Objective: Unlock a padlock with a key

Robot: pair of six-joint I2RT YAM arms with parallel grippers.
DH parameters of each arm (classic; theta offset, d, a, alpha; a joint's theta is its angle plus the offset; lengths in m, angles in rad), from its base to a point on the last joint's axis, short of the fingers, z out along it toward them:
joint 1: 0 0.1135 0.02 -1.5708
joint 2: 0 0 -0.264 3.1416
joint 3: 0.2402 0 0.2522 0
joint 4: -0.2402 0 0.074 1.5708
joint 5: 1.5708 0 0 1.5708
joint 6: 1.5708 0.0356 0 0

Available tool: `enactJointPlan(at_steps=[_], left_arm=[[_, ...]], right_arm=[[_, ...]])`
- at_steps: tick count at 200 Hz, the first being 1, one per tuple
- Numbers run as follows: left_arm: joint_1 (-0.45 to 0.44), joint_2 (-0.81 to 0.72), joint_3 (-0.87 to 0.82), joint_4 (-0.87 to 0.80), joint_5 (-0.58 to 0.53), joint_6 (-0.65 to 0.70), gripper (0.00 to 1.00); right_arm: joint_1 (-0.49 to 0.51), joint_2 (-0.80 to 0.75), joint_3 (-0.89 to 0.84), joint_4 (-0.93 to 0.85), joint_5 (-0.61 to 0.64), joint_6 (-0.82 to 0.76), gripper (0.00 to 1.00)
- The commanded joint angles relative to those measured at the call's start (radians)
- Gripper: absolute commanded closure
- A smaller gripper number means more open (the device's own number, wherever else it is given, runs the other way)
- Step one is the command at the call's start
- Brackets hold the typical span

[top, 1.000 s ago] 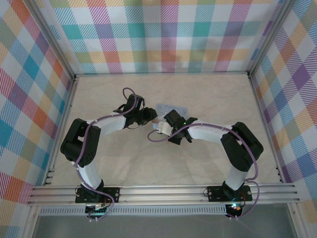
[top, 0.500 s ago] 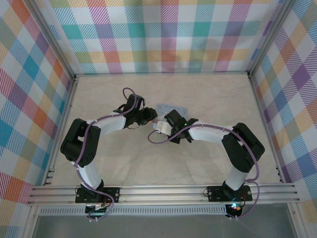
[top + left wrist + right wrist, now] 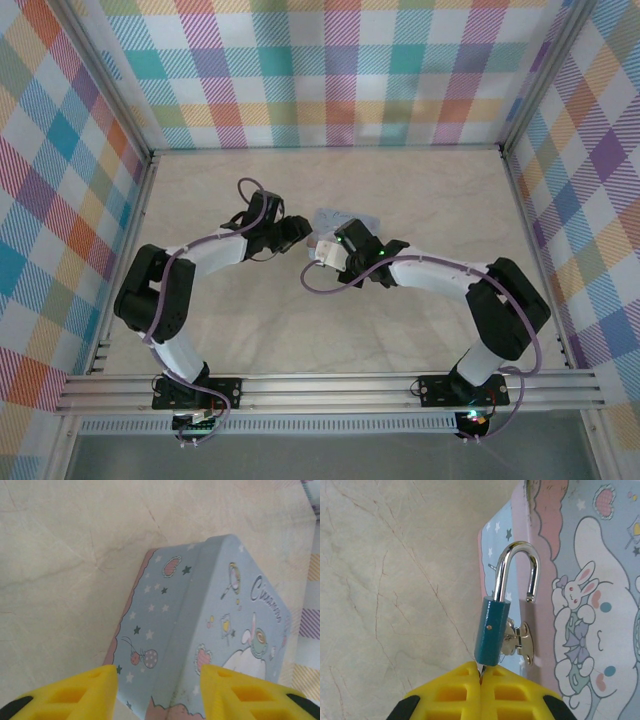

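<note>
Half reading the looping dark script on the lid of the pale-blue tin box (image 3: 220, 630): beginning "Cinnam", then running toward the lid's far edge, too foreshortened to finish. Making out cartoon rabbits, stars and balloons around it, but no further lettering sharp enough to read.

Seeing the padlock (image 3: 492, 630), a small dark blue-green body, standing on end just beside the silver hasp (image 3: 520, 642) on the box's front side, with its shackle (image 3: 517, 562) sprung: one leg seated in the body, the free end hanging clear of it. Losing most of the key (image 3: 480, 669) between the yellow tips, catching just a thin sliver of metal at the lock's underside. Failing, from overhead, to tell lock from box beneath the two wrists.

Pinching the right gripper (image 3: 481, 676) fully together on that sliver, directly below the lock body. Holding the left gripper (image 3: 159, 692) partly spread, fingers astride the box's near end, contact impossible to judge. Bending both arms inward over the table (image 3: 250, 320), left arm (image 3: 215, 250) and right arm (image 3: 430, 270) meeting at the box from opposite sides.
</note>
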Motion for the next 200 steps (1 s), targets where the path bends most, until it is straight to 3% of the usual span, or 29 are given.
enactJointPlan(at_steps=[1, 37, 41, 53, 116, 118, 121, 124, 200], left_arm=[[0.018, -0.054, -0.016, -0.013, -0.011, 0.005, 0.51], [0.034, -0.132, -0.065, -0.005, -0.017, 0.012, 0.39], [0.036, -0.141, -0.071, -0.007, -0.018, 0.013, 0.31], [0.041, -0.167, -0.091, -0.019, -0.020, 0.018, 0.21], [0.043, -0.288, -0.165, -0.074, 0.047, 0.047, 0.16], [0.044, -0.291, -0.165, -0.075, 0.054, 0.048, 0.14], [0.044, -0.294, -0.167, -0.077, 0.065, 0.051, 0.02], [0.043, -0.297, -0.167, -0.083, 0.075, 0.053, 0.00], [0.040, -0.362, -0.148, -0.212, 0.252, 0.152, 0.00]], right_arm=[[0.008, -0.037, -0.011, 0.024, -0.034, -0.001, 1.00], [0.008, -0.095, -0.016, 0.022, -0.052, 0.036, 1.00], [0.009, -0.101, -0.017, 0.021, -0.053, 0.042, 1.00], [0.008, -0.124, -0.022, 0.022, -0.051, 0.055, 1.00], [0.003, -0.236, -0.046, -0.002, -0.012, 0.166, 1.00], [0.002, -0.240, -0.047, -0.003, -0.010, 0.172, 1.00], [-0.001, -0.244, -0.047, -0.007, -0.007, 0.179, 1.00], [-0.004, -0.251, -0.048, -0.011, -0.005, 0.190, 1.00], [-0.145, -0.371, -0.043, -0.193, 0.095, 0.441, 1.00]])
